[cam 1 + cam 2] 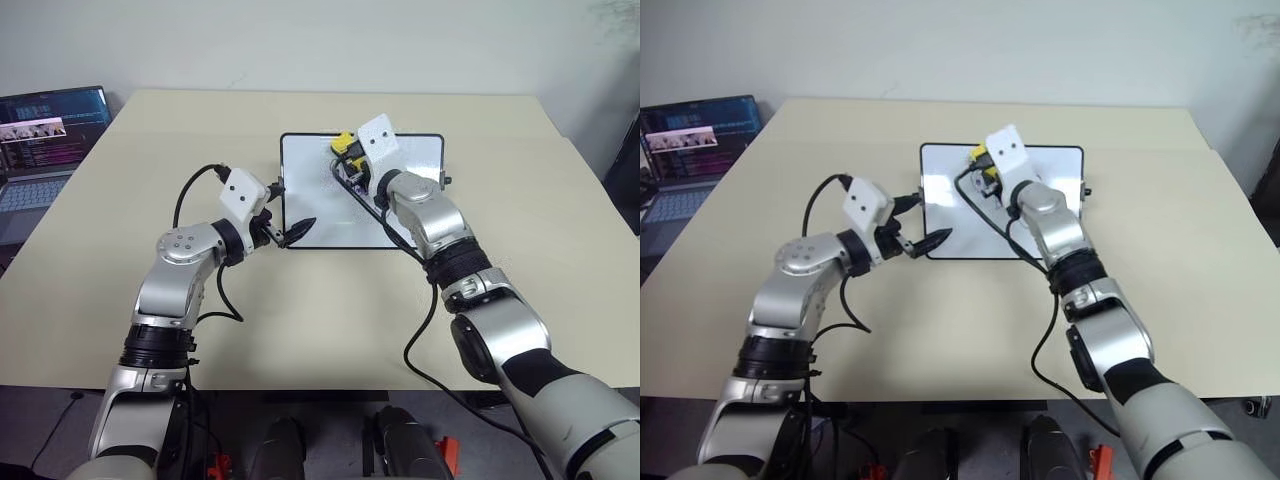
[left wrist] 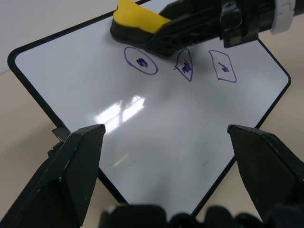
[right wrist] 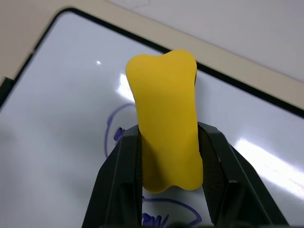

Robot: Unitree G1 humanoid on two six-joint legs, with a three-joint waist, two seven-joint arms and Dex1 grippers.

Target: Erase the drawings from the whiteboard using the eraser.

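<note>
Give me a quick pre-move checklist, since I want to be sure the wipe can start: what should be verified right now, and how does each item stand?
1. Eraser gripped by the right claw: ok, squeezed between both fingers.
2. Black underside facing the whiteboard: ok, seen from the left wrist.
3. Eraser positioned at the drawings: ok, it sits right next to the three blue doodles.
4. Eraser pressed onto the board: cannot tell.
5. Drawings erased: not ok, all three are intact.
6. Left claw steadying the board: cannot tell, it is open around the near left corner.
</note>
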